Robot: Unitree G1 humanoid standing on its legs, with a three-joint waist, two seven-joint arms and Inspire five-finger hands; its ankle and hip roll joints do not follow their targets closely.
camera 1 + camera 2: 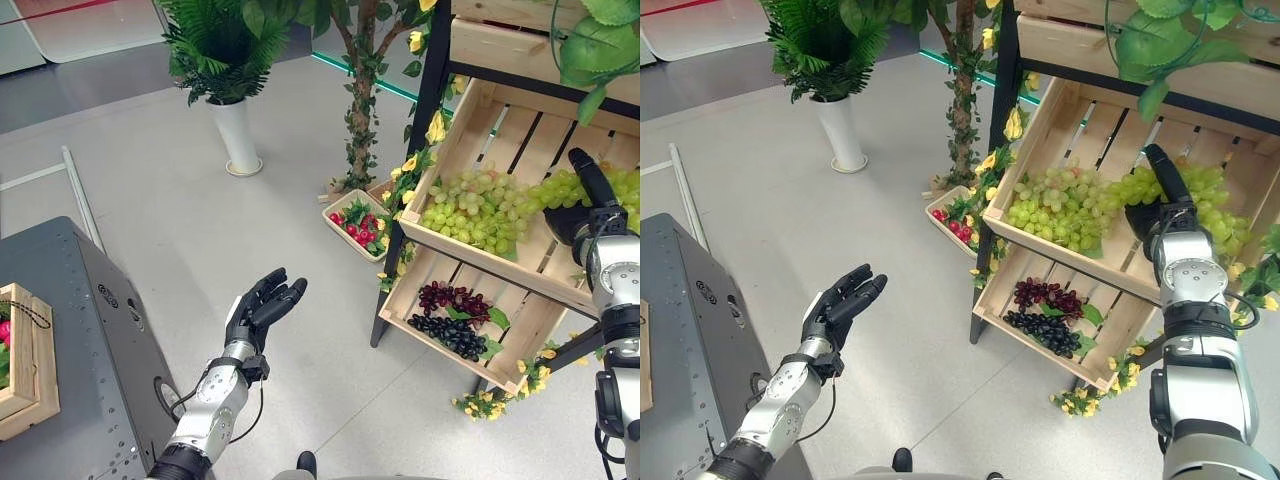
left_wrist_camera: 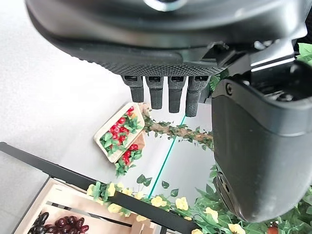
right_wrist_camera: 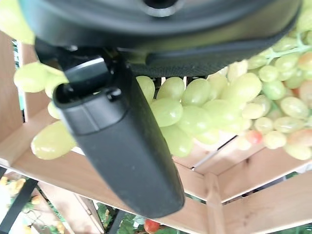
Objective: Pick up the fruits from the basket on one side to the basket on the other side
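Green grape bunches (image 1: 475,210) fill the upper slanted wooden crate (image 1: 462,250) of a shelf on the right. My right hand (image 1: 590,205) is up against the rightmost bunch (image 1: 558,190); in the right wrist view the grapes (image 3: 204,107) sit close under its palm, with the thumb (image 3: 122,146) lying straight across them and the fingers hidden. My left hand (image 1: 262,305) hangs open over the floor, palm inward, fingers (image 2: 165,92) straight and holding nothing. A wooden basket (image 1: 25,365) stands on the grey table (image 1: 95,330) at the far left.
The lower crate (image 1: 520,330) holds dark and red grapes (image 1: 450,325). A small basket of red fruits (image 1: 358,225) rests on the floor by the shelf's black leg. A white-potted fern (image 1: 235,130) stands further back, and a leafy vine climbs beside the shelf.
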